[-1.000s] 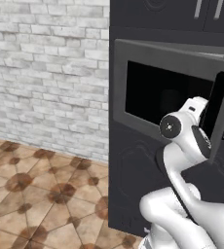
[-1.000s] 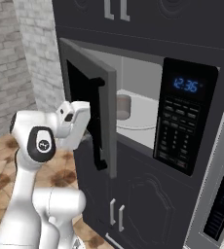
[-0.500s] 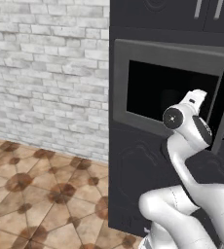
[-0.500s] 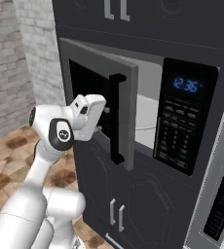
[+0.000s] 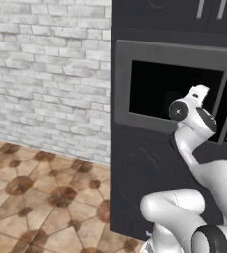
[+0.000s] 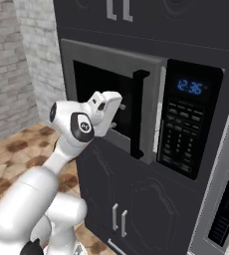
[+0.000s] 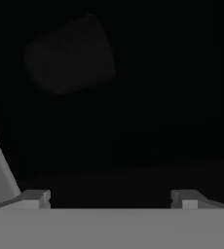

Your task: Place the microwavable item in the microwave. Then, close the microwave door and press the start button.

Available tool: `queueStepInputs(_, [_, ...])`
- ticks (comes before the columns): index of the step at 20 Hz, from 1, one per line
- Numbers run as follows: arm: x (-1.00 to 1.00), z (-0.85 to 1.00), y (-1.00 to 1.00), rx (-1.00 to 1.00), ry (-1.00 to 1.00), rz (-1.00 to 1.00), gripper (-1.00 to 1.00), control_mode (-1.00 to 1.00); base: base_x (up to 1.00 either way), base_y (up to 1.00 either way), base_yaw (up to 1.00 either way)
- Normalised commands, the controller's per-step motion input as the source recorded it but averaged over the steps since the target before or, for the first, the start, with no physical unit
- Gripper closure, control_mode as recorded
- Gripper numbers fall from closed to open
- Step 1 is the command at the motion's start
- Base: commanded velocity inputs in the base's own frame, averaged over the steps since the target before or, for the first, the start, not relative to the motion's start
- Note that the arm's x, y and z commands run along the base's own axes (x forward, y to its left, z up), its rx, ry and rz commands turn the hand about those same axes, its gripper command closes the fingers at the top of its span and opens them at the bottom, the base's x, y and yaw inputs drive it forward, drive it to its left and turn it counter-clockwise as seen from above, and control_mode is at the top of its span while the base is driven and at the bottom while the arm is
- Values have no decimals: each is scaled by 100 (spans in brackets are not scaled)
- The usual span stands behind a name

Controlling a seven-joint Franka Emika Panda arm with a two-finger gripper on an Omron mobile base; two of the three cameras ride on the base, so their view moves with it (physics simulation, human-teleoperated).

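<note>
One white-painted brick wall (image 5: 46,74) stands at far left over a floor of brown patterned tiles (image 5: 31,197), beside a tall run of dark grey cabinetry (image 6: 136,209) that holds one built-in grey box microwave (image 6: 151,109). The microwave's large grey-framed door with a wide black window (image 5: 170,91) lies almost flush against the opening, its one dark vertical handle (image 6: 137,114) standing just left of the control strip. Pressed up to that black window is the white arm's two-finger gripper (image 6: 117,115), its small dark fingertips (image 7: 36,197) spread wide apart with nothing between them — in the hand view they sit at the two lower corners before near-total darkness. In that darkness, upper left, floats one faint grey-brown tapered shape (image 7: 70,53), seemingly the cup behind the glass, though it is too dim to be sure. To the right, the dark control panel (image 6: 186,124) carries the one legible bit of writing — blue digits (image 6: 190,87) reading 12:36 — above rows of small buttons (image 6: 178,137) whose labels are too small to read. At the lower right edge, one further dark panel with faint bluish markings (image 6: 228,209) is set in a pale grey front.
</note>
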Motion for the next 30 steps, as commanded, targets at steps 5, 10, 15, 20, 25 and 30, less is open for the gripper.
queueStepInputs(5, [40, 0, -33, 4, 0, 0, -100, -100, 0, 0, 0])
queueStepInputs(10, [34, 0, -26, 4, 0, 0, -100, -100, 0, 0, 0])
queueStepInputs(15, [21, 0, -21, 5, 1, 0, -100, -100, 0, 0, 0])
queueStepInputs(20, [-41, 9, 8, 1, 1, 0, -100, -100, 0, 0, 0])
queueStepInputs(25, [-98, 16, 61, 0, 5, 0, -100, -100, 0, 0, 0])
queueStepInputs(30, [-100, 12, 41, 4, 7, 1, -100, -100, 0, 0, 0])
